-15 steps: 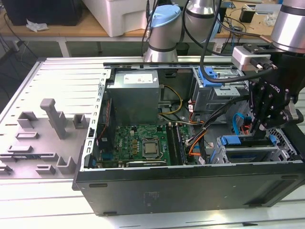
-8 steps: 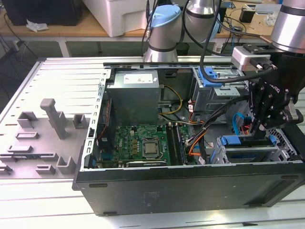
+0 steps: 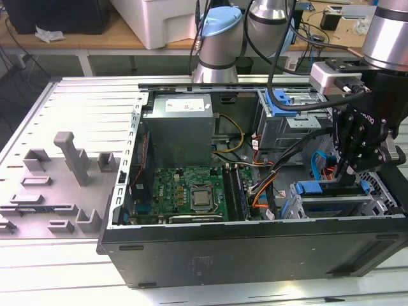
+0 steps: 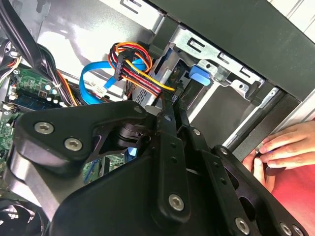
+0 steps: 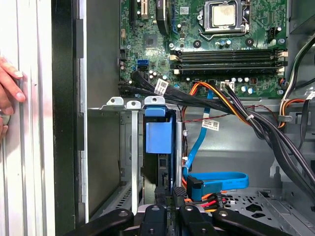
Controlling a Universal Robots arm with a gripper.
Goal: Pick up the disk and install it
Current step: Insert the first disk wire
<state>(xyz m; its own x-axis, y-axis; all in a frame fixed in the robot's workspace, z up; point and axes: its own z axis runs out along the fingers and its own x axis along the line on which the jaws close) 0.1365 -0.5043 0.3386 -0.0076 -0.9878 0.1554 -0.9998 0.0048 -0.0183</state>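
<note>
The disk stands on edge in a slot of the metal drive cage, at the exterior view's lower right of the open computer case. Its blue carrier rail faces up, and the blue tab sits at the cage's left end in the exterior view. My gripper hangs straight down over the disk's rear end, beside the blue and orange cables. In both wrist views the black fingertips are close together, closed on the disk's top edge. My gripper has the disk's top edge between its fingers.
A person's hand is over the slatted table. The motherboard, grey power-supply box and cable bundles fill the case. Grey fixtures stand at the exterior view's left.
</note>
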